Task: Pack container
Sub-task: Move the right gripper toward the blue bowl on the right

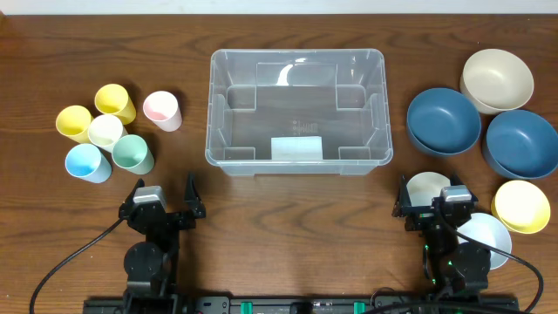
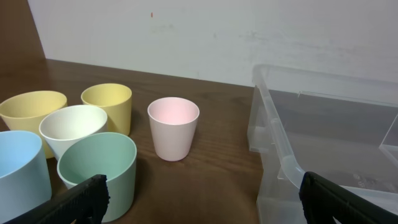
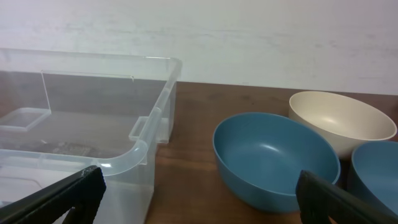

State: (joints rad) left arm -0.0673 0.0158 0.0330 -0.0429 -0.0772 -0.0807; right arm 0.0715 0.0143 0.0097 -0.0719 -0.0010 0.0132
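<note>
Opening step: the clear container (image 1: 296, 113) stands empty at table centre. The left gripper (image 1: 165, 188) and right gripper (image 1: 432, 190) rest near the front edge, jaws spread, holding nothing. The next move probably calls for grasping a pink cup (image 1: 162, 111) or blue bowl (image 1: 444, 120).

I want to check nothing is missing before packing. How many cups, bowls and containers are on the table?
Cups: 6
Bowls: 6
Container: 1
Total: 13
</note>
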